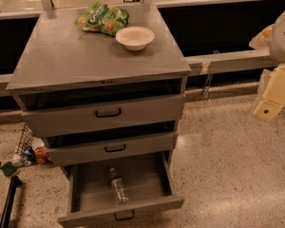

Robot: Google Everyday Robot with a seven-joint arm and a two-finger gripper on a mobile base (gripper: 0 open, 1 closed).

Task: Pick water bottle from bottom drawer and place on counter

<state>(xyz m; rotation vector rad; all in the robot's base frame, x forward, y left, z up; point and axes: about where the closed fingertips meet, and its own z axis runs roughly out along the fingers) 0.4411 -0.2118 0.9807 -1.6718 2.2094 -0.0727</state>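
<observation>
Ops: Bottle location?

Dev: Water bottle (118, 186) lies on its side on the floor of the bottom drawer (88, 196), which is pulled out. Cap points to the back, and the bottle is apart from both side walls.

Ops: Gripper?

Dev: Gripper (274, 96) hangs at the right edge of the camera view, about level with the top drawer (142, 110) and well apart from the cabinet. Cannot tell whether it is released or clenched. It holds nothing visible.

Ops: Failure modes?

Dev: Three likely.
1. The middle drawer (133, 146) juts out a little above the back of the bottom one. A steep descent or a straight lift near the cap end could clip its front.
2. The bottle is round, crinkled and thin. An off-centre grasp probably rolls it aside, and a hard squeeze may buckle it and let it slip out.
3. At the drop-off, a bowl (135, 37) and a green snack bag (102, 18) sit at the rear of the tabletop (71, 61). Placing near them risks a knock. The front half looks safer.
</observation>
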